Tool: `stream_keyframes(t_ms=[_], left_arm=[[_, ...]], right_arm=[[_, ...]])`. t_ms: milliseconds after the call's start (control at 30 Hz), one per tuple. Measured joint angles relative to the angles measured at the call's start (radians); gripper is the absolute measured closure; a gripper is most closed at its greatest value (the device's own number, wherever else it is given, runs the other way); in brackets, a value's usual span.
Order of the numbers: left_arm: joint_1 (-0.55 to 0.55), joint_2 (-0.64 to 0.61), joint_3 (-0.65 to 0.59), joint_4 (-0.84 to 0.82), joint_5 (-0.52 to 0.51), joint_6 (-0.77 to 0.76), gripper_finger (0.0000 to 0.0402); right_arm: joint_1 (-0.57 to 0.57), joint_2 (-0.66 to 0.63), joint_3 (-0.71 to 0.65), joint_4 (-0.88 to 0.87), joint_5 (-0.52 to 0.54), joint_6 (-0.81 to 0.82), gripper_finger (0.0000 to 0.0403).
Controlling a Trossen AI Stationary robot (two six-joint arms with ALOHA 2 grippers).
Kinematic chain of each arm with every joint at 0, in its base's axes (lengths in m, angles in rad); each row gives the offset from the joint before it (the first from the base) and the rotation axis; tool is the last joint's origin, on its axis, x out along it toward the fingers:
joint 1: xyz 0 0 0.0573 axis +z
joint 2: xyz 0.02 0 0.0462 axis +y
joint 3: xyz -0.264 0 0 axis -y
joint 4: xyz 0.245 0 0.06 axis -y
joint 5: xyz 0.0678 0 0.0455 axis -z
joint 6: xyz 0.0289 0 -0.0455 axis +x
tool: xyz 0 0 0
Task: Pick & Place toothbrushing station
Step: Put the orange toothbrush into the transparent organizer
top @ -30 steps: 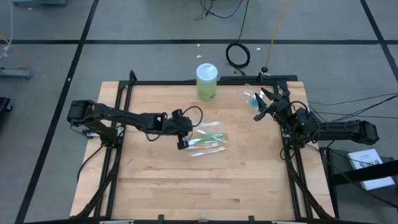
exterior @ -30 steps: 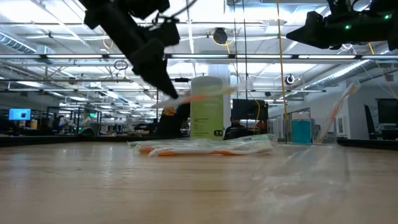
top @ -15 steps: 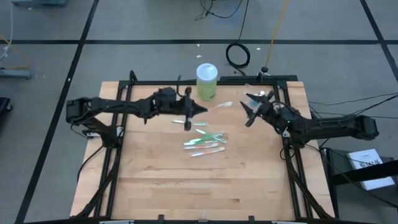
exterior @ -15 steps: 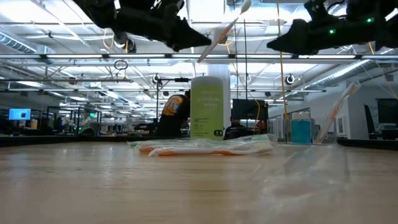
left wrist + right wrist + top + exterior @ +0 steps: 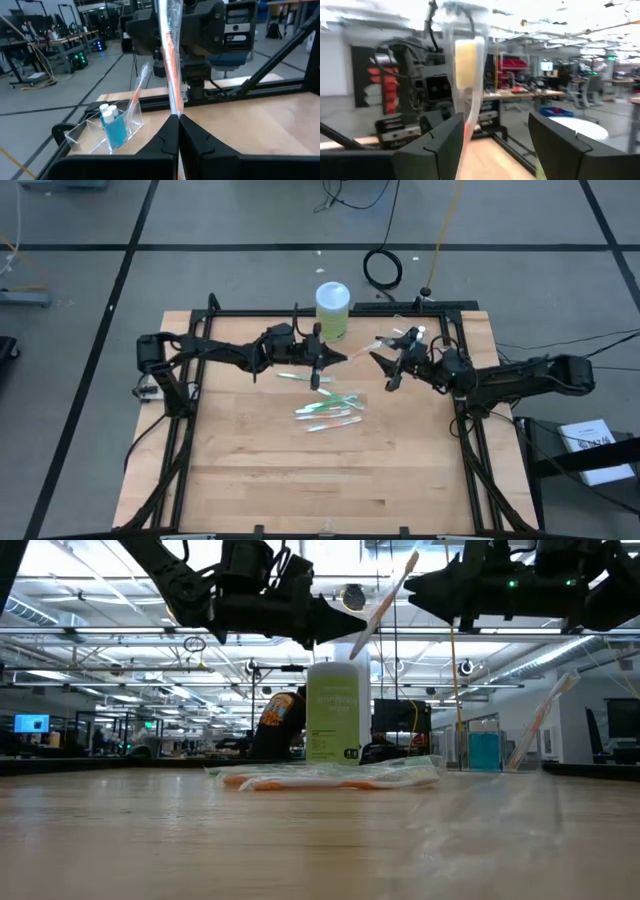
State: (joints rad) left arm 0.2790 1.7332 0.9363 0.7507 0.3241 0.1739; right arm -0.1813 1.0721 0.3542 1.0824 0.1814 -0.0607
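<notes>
Toothbrush point(image 5: 170, 60) clamped in left end effector point(image 5: 178, 120)

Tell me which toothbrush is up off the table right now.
The pink-white toothbrush pinched in the left gripper, held out toward the open right gripper. The other toothbrushes lie flat on the table, except one leaning in the clear cup.

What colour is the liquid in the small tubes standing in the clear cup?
Teal-blue, with white caps. The left wrist view shows the tubes in the clear cup best.

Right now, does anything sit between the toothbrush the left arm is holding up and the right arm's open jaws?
Nothing visible does. The left gripper holds the pink-white toothbrush in the air, its free end reaching the open right gripper.
</notes>
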Motion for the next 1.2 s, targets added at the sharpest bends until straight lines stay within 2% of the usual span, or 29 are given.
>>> stream_keyframes(t_ms=[167, 467, 600, 1067, 1200], left_arm=[[0.000, 0.000, 0.000, 0.006, -0.002, -0.004, 0.0400], [0.000, -0.001, 0.000, 0.002, -0.003, -0.005, 0.0400], [0.000, -0.001, 0.000, -0.027, -0.011, -0.001, 0.0397], [0.002, -0.001, 0.000, -0.045, -0.016, 0.004, 0.0395], [0.001, -0.001, 0.000, -0.047, -0.017, 0.002, 0.0399]], right_arm=[[-0.019, 0.048, 0.004, 0.084, -0.104, 0.075, 0.0193], [-0.020, 0.138, 0.073, 0.080, -0.164, 0.101, 0.0202], [-0.020, 0.142, 0.079, 0.082, -0.161, 0.098, 0.0233], [-0.020, 0.141, 0.079, 0.069, -0.158, 0.046, 0.0383], [-0.021, 0.141, 0.079, 0.062, -0.144, 0.038, 0.0392]])
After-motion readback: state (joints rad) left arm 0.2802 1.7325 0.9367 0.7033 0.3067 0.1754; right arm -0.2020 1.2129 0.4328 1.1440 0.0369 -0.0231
